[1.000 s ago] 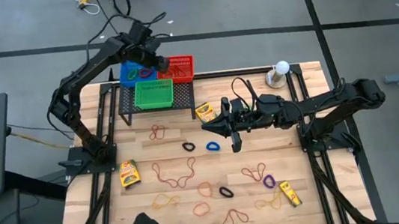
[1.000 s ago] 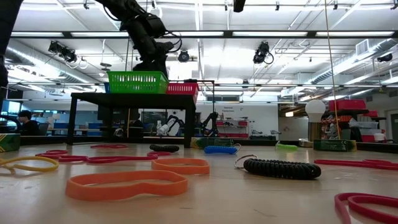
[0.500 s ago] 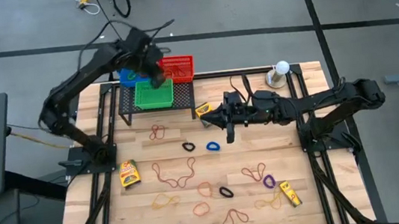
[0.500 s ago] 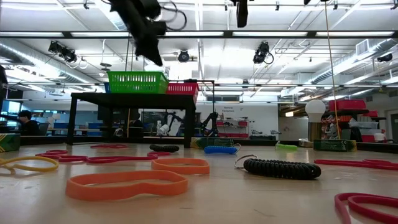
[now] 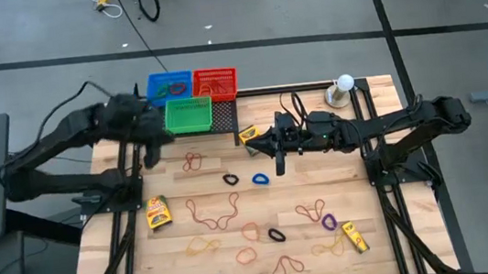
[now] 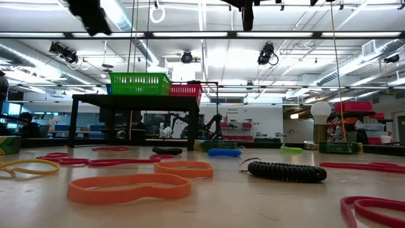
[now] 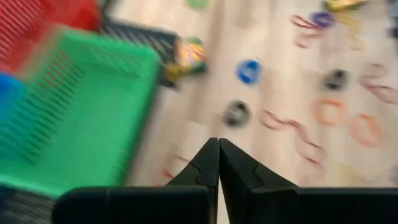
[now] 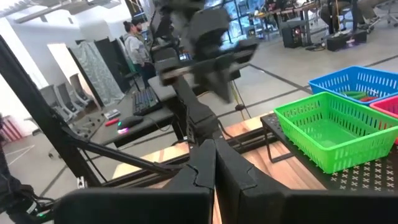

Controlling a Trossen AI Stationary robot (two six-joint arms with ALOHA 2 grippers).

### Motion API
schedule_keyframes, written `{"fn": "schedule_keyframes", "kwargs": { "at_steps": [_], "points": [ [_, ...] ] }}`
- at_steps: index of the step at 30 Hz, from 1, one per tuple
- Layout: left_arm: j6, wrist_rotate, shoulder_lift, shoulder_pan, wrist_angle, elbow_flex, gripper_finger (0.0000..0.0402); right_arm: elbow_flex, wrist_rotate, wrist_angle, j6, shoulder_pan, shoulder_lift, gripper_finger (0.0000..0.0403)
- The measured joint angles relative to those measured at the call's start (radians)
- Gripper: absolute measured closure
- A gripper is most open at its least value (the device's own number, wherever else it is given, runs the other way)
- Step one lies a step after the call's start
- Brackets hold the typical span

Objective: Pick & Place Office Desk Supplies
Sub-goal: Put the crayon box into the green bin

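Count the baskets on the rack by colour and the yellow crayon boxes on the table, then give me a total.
Blue basket: 1
Red basket: 1
Green basket: 1
Yellow crayon boxes: 3
Total: 6
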Motion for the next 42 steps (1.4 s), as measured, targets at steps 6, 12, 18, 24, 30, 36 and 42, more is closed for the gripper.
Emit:
{"fn": "schedule_keyframes", "kwargs": {
  "at_steps": [6,12,18,24,30,36,42],
  "points": [
    [-0.277,-0.187,0.034,-0.359,-0.088,0.0,0.0392,0.0,-0.001,-0.014,-0.007,-0.005,0.0,0.0398],
    [-0.508,-0.252,0.18,-0.643,-0.182,-0.001,0.0392,0.0,-0.002,-0.019,-0.018,-0.007,0.0,0.0398],
    [-0.759,-0.255,0.237,-0.865,-0.047,-0.109,0.0397,0.0,-0.004,-0.019,-0.035,-0.007,0.0,0.0398],
    [-1.088,-0.288,0.206,-1.04,0.16,-0.339,0.0394,0.0,-0.051,-0.02,-0.045,-0.007,0.0,0.0398],
    [-1.197,-0.29,0.325,-1.138,0.142,-0.385,0.0341,0.0,-0.098,-0.021,-0.067,-0.011,-0.001,0.0398],
    [-1.272,-0.285,0.492,-1.167,0.117,-0.384,0.0279,0.0,-0.142,-0.043,-0.078,-0.011,-0.001,0.0398],
    [-1.331,-0.283,0.634,-1.167,0.108,-0.38,0.0255,0.0,-0.175,-0.073,-0.104,-0.011,-0.001,0.0398]
  ]
}}
